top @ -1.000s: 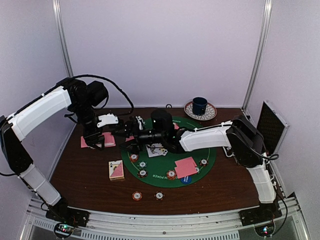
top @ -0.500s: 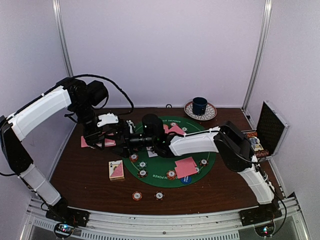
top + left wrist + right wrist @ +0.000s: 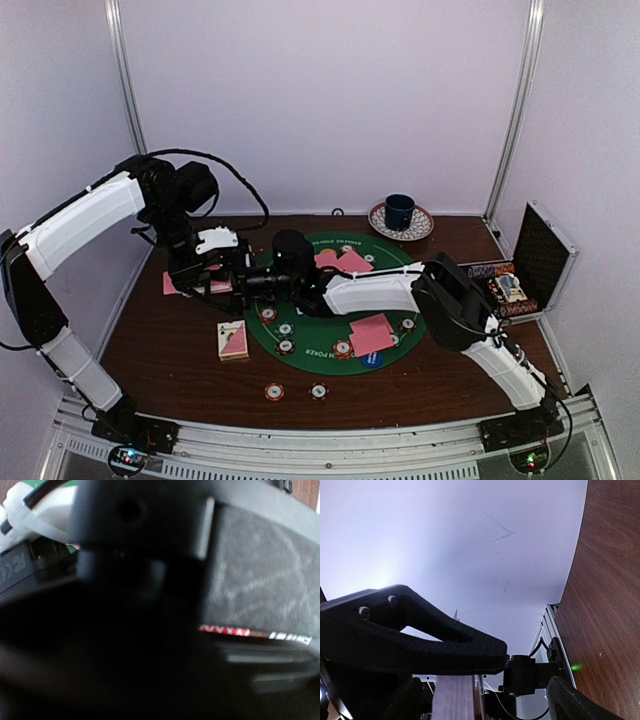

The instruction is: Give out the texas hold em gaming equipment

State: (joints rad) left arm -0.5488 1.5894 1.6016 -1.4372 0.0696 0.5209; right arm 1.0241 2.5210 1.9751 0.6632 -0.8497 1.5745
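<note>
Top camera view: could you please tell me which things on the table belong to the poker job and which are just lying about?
For the job:
pink cards
poker chips
blue button disc
green poker mat
poker chip case

Just lying about:
mug
saucer
</note>
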